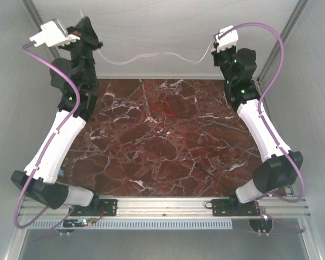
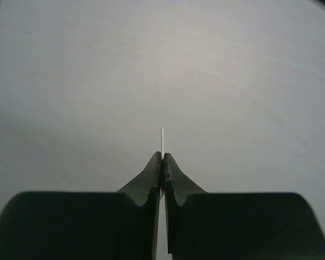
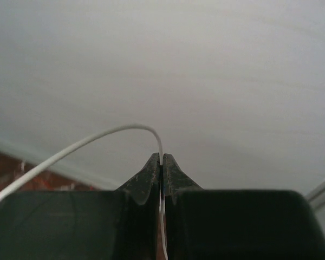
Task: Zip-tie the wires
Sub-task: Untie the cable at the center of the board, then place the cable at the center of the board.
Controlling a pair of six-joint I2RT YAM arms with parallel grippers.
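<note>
Two YAM arms work over a red-brown marble table (image 1: 151,162) boxed in by pale walls on the left, right and far sides, with the left arm (image 1: 59,135) and right arm (image 1: 260,124) both reaching up and away toward the far wall (image 1: 162,27). Between them hangs one white wire (image 1: 151,56), strung left to right in a slack wave above the far table edge. It appears to be lifted clear of the tangle so it can be straightened or gathered. The thick purple cables (image 1: 281,49) loop outward beside each arm, close to the side walls, so there is little spare room to swing wider. The middle and near table offer the open ground for bringing the strand back down. A small nest of red and orange wires (image 1: 163,105) lies on the marble at far centre, below the stretched strand and apart from both claws. The left gripper (image 2: 162,162) is pinched tight on the white wire, a short tip poking past its fingertips. The right gripper (image 3: 162,162) is likewise clamped on the other end, the strand arcing away to its left. The zip tie cannot be picked out against the dark, veined stone, and bundling looks not yet begun
</note>
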